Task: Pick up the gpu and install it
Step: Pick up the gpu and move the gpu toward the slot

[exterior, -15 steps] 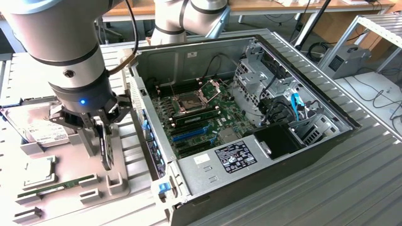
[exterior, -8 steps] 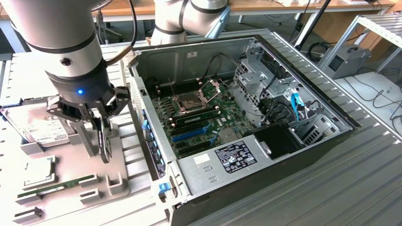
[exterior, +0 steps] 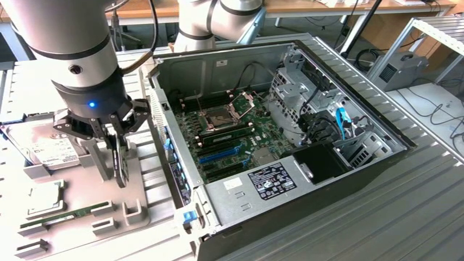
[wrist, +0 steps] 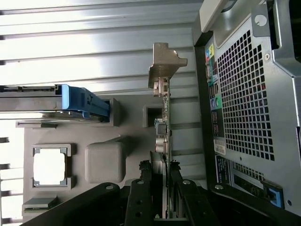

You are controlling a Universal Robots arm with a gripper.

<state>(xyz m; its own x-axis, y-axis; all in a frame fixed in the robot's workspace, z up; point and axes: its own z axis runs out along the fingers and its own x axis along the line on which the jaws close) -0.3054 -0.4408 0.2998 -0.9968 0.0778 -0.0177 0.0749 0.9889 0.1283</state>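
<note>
Gpu [wrist: 165, 108]: on edge, pinched in the hand [wrist: 165, 176], narrow grip, over the grey parts tray [exterior: 87, 185] beside the open computer case [exterior: 210, 70]. Pick-up: underway. Install: outstanding; the board's blue slot [exterior: 221, 154] is vacant.

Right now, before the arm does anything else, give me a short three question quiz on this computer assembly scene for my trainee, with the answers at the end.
1. True or false: the gpu is already seated inside the computer case.
2. The gripper is closed on the gpu, and the card stands: A) flat on its face, B) upright on its edge, C) leaning against the case.
3. In the exterior view, on which side of the case is the grey parts tray?
Key: 1 false; 2 B; 3 the exterior view's left.
</note>
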